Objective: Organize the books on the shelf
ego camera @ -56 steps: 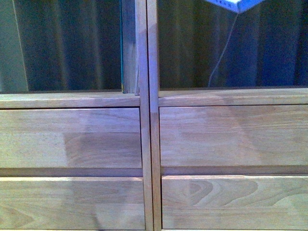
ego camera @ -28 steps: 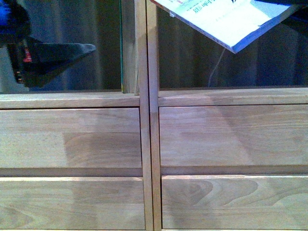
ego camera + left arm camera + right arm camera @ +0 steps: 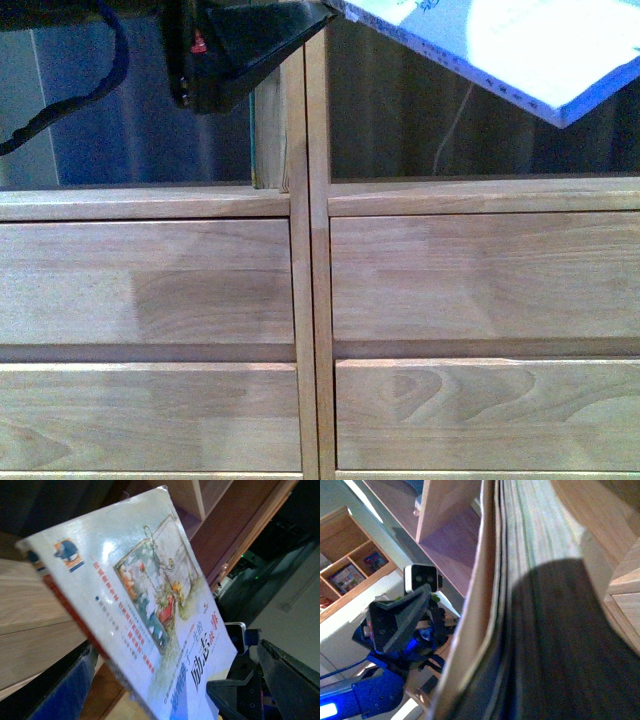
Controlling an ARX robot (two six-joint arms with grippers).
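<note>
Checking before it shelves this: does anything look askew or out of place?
Yes: the book hangs tilted in the air, one corner lowest, at the right open compartment of the shelf, not resting on its floor. Nothing looks damaged.

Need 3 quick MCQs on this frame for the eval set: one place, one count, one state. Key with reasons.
1. In the front view, where is the book?
A) before the upper right compartment
B) against a lower left drawer
C) on the floor

2. How many drawer fronts show in the front view?
A) two
B) four
C) six

3. How does the book sit?
A) flat on a board
B) tilted, clear of the boards
C) upright among others

Key:
1 A: it crosses the top right corner, over the dark opening.
2 B: two in each column.
3 B: its low corner hangs above the ledge, with a gap under it.
</note>
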